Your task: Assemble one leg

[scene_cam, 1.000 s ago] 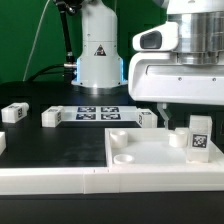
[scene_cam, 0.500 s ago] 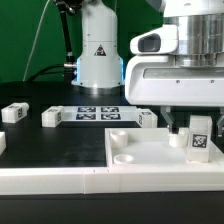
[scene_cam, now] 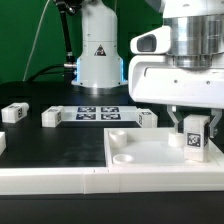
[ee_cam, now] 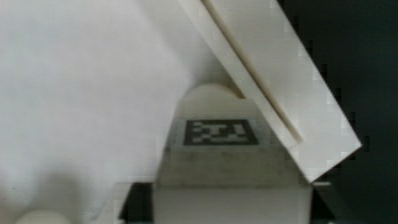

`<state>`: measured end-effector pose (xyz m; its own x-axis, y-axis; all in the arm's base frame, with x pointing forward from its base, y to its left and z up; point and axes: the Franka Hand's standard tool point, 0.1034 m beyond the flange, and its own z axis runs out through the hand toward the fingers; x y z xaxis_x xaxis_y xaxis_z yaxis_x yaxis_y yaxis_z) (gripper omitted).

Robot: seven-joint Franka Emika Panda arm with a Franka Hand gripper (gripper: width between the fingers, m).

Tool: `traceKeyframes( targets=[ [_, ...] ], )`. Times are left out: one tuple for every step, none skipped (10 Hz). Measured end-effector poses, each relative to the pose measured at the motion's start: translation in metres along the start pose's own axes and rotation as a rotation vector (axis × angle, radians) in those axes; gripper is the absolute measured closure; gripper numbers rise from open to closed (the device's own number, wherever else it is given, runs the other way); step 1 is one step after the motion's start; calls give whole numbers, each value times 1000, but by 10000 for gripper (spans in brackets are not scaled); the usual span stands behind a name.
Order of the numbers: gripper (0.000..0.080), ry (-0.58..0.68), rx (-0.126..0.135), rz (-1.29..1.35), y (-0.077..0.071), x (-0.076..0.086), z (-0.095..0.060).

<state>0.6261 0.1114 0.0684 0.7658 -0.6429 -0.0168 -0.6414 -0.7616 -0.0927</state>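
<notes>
A leg [scene_cam: 196, 140], a small white block with a black-and-white tag facing the camera, stands upright on the large white panel [scene_cam: 140, 152] near its corner at the exterior view's right. My gripper [scene_cam: 195, 128] has come down over it, one finger on each side, and is shut on the leg. In the wrist view the leg [ee_cam: 222, 150] fills the gap between the dark fingers [ee_cam: 143, 205], its tag facing the camera, with the panel [ee_cam: 89, 100] beneath it. The gripper [ee_cam: 228, 208] sits at the leg's top end.
Three more legs lie on the black table behind the panel: one at the far left [scene_cam: 13, 113], one by the marker board [scene_cam: 50, 117], one near my hand [scene_cam: 147, 119]. The marker board [scene_cam: 95, 113] lies in front of the robot's base [scene_cam: 98, 55].
My gripper has closed on the leg, so its fingers now hold it. The leg has shifted slightly to the exterior view's left.
</notes>
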Motion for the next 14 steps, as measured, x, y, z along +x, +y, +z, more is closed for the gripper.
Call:
traceKeyframes(
  targets=[
    [508,2,16,115,1,0,0],
    [508,0,21,218,1,0,0],
    [508,-3,22,326,1,-1,0],
    [508,-1,36,441,1,-1,1],
    [508,4,47,518,2,-1,1],
    [508,0,57,672,1,-3,1],
    [508,-1,63,832,0,-4,1],
    [508,7,81,996,-1,-6,1],
    [508,17,91,1099,-1,-7,1],
    [508,20,93,1201,0,-6,1],
    [508,18,90,1226,2,-4,1],
    [508,9,87,1275,5,-2,1],
    [508,13,87,1300,6,-2,1],
    [443,15,86,1261,6,-3,1]
  ],
)
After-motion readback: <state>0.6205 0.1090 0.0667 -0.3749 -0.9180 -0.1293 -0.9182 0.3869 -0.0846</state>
